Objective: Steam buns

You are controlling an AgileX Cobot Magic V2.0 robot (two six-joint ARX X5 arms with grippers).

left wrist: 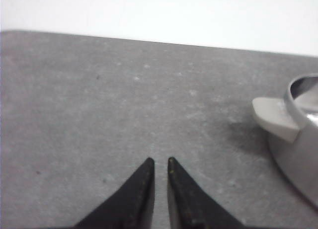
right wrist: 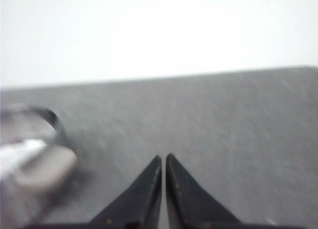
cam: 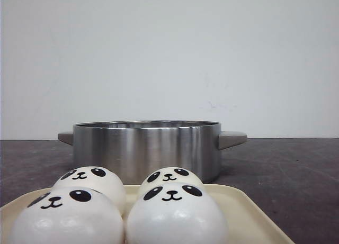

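Four panda-faced buns [cam: 175, 215] sit on our cream tray [cam: 249, 212] just before the steel pot [cam: 145, 148], while our left gripper [left wrist: 160, 164] and right gripper [right wrist: 163, 161] hang nearly closed, empty, over the table [left wrist: 99, 100].

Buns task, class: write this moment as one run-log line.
buns: four on tray, untouched | pot: behind tray, no lid | left gripper: shut, empty | right gripper: shut, empty
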